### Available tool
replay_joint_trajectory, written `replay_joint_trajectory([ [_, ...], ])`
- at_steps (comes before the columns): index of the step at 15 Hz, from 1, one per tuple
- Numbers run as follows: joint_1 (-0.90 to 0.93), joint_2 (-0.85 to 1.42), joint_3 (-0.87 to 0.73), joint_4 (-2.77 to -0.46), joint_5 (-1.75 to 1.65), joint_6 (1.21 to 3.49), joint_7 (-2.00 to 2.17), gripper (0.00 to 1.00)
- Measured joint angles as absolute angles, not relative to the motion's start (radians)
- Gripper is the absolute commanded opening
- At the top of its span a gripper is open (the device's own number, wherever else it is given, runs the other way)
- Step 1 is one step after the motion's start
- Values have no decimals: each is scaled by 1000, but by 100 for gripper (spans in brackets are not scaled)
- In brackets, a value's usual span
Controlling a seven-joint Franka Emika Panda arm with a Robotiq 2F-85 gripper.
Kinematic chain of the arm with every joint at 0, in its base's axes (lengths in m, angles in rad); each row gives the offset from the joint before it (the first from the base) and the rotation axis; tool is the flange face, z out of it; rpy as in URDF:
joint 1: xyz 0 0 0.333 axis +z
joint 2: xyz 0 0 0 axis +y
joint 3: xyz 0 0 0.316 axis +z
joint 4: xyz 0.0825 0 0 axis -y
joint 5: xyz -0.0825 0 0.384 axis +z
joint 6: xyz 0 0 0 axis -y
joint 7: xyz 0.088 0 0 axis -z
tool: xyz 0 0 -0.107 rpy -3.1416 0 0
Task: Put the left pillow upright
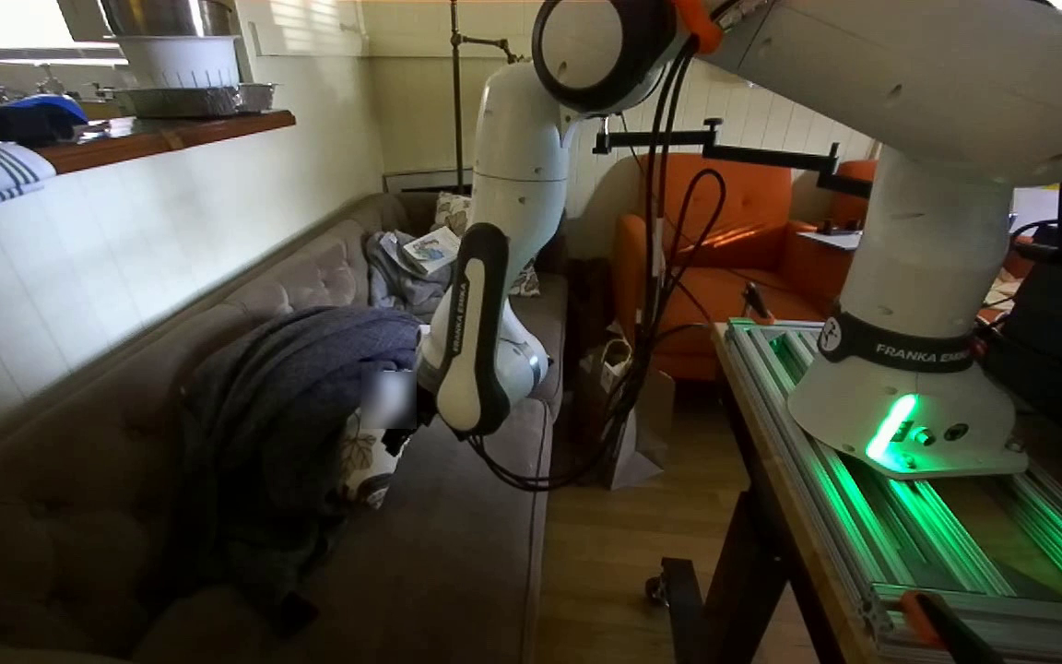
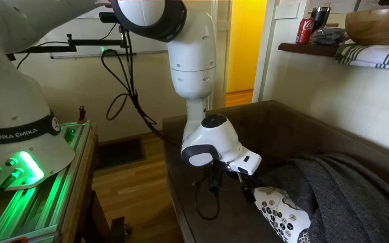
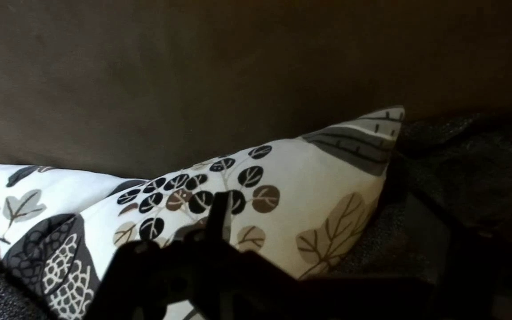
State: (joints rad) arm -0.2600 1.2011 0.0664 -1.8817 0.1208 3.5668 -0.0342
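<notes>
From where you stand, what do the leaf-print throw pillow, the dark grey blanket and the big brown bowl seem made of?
Leaf-print throw pillow: matte fabric, perhaps cotton; it creases softly.
Dark grey blanket: matte, coarse-looking cloth, from its speckled surface and loose folds; fibre unclear.
Big brown bowl: most likely wood, seemingly smooth-finished; brown grain streaks its side.

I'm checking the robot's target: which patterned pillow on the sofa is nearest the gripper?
The leaf-printed pillow partly under the dark blanket, right by the gripper. Other patterned cushioning shows farther off, near the papers.
</notes>
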Motion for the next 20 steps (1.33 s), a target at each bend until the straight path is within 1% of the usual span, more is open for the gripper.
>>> replay_joint_trajectory([
  [5,-183,1258,4,-1765,147,3519,73,100],
  [11,-95,1346,-81,-1580,272,3329,176,100],
  [15,-70,1424,-108,-1438,301,3246,262,100],
  [19,-63,1495,-122,-1323,318,3211,334,100],
  [20,-66,1492,-118,-1323,318,3212,340,75],
])
